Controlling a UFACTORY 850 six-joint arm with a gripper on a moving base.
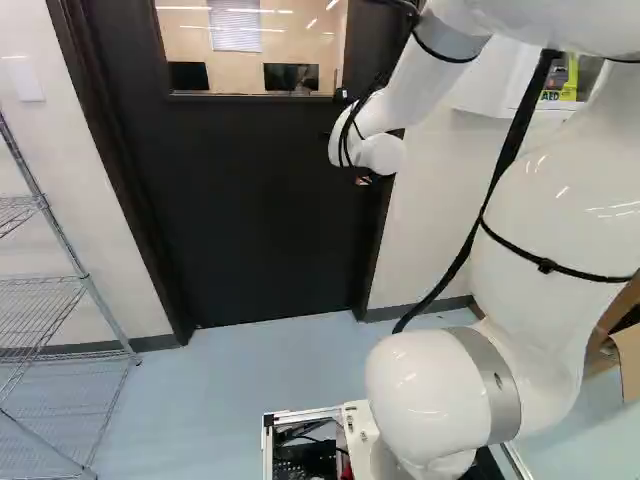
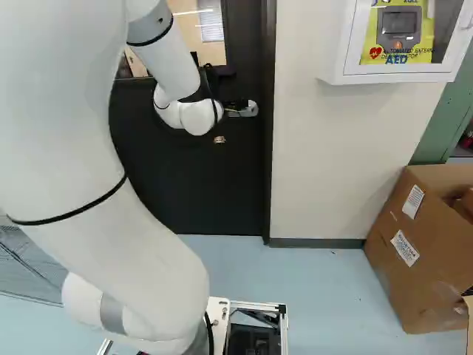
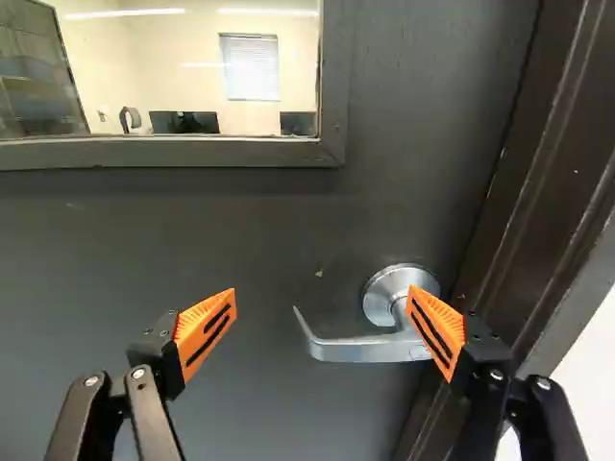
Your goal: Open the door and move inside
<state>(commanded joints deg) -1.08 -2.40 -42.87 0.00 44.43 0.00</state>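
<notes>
My gripper point(image 2: 233, 106) holds its fingers point(image 3: 205, 331) wide apart at a closed dark door point(image 3: 240, 230), the silver lever point(image 3: 360, 350) partly between them. One orange pad overlaps the lever's pivot end; contact I cannot tell. A gap separates its free tip from my other finger, and the door frame point(image 3: 538, 192) rises beside the first. Blue floor point(image 1: 270, 365) runs to the door, past a wire shelf point(image 1: 85, 275).
</notes>
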